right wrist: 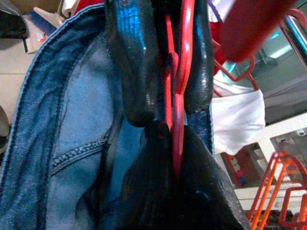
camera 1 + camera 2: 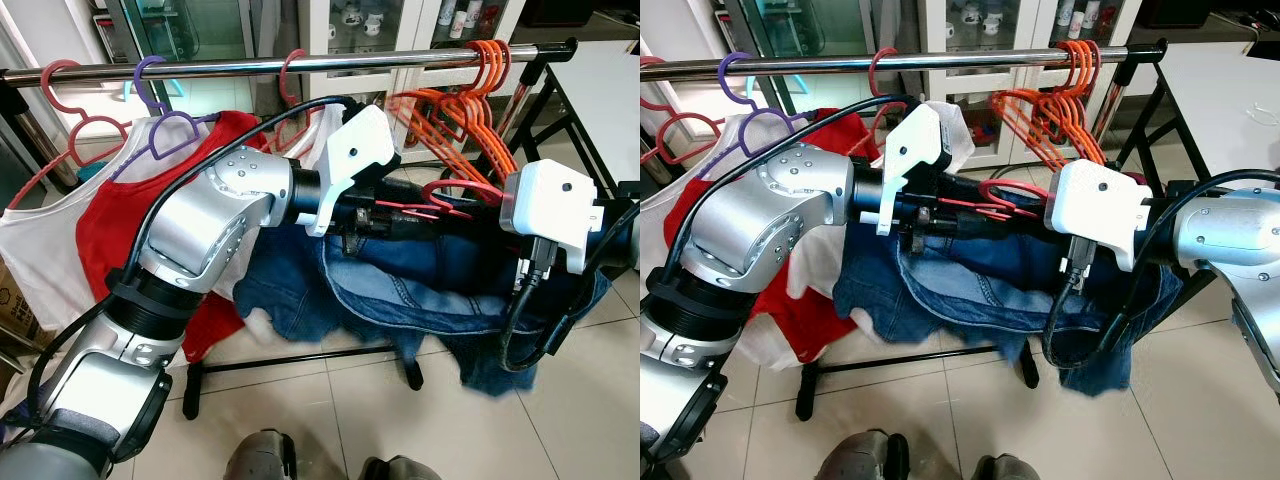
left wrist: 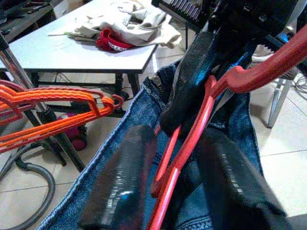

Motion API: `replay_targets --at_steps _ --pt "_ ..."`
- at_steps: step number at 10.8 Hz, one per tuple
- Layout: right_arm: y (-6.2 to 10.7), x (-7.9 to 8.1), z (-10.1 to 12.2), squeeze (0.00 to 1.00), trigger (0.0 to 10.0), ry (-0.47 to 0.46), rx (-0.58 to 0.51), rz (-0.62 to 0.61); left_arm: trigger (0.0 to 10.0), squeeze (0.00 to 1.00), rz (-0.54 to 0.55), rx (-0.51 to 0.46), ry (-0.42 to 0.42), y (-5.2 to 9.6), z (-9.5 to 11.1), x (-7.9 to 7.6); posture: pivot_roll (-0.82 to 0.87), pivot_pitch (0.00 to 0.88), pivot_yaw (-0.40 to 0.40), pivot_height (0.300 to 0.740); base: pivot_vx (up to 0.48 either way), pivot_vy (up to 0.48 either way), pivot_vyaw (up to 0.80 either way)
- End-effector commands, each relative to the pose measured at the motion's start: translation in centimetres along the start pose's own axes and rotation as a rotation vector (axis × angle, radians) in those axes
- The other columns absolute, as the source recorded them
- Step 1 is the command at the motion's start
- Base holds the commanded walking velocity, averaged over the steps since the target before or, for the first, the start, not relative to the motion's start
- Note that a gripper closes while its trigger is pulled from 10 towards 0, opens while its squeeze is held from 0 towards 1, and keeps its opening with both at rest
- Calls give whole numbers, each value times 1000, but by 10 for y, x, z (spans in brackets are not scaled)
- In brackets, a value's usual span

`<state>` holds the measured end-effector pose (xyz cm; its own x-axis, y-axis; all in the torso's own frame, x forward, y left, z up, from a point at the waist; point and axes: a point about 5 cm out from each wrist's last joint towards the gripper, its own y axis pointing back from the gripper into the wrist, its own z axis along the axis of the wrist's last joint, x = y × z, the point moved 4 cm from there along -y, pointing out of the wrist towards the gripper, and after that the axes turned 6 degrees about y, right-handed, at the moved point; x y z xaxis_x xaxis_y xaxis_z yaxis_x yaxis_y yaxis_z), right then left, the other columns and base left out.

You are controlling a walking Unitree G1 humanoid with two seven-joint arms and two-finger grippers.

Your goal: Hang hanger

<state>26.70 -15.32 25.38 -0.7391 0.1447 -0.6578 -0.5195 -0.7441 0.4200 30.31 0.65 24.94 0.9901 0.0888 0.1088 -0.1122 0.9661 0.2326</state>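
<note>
A red hanger with blue jeans draped over it hangs between my two arms, just below the chrome rail. My left gripper comes in from the left and is open around the hanger's wire. My right gripper comes in from the right, shut on the same red wire close to the left one. The hanger's hook end sticks out past the right fingers. The jeans sag beneath both grippers.
On the rail hang a pink hanger, a purple hanger with red and white shirts, and several orange hangers at the right end. A white table stands right. The rack's black feet rest on tile.
</note>
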Motion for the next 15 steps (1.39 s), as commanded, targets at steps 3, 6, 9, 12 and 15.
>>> replay_targets --at_steps 3,6,9,12,15 --pt "3 -2 7 0 10000 46 -22 -1 0 0 -18 -12 -16 1 8 -3 38 61 26 740 0 0 0" --pt "3 0 8 239 10000 14 -35 9 0 0 -19 -21 -9 3 9 -3 38 60 26 740 0 0 0" --pt "4 1 10 1000 10000 -32 -58 26 0 0 -5 -30 7 6 9 -2 39 57 26 740 0 0 0" --pt "12 -5 11 875 10000 -16 -68 2 0 0 5 -32 22 6 7 -2 36 57 28 740 0 0 0" --pt "44 -29 25 0 10000 -41 -146 -116 0 0 28 -55 49 6 6 -1 28 53 27 740 0 0 0"
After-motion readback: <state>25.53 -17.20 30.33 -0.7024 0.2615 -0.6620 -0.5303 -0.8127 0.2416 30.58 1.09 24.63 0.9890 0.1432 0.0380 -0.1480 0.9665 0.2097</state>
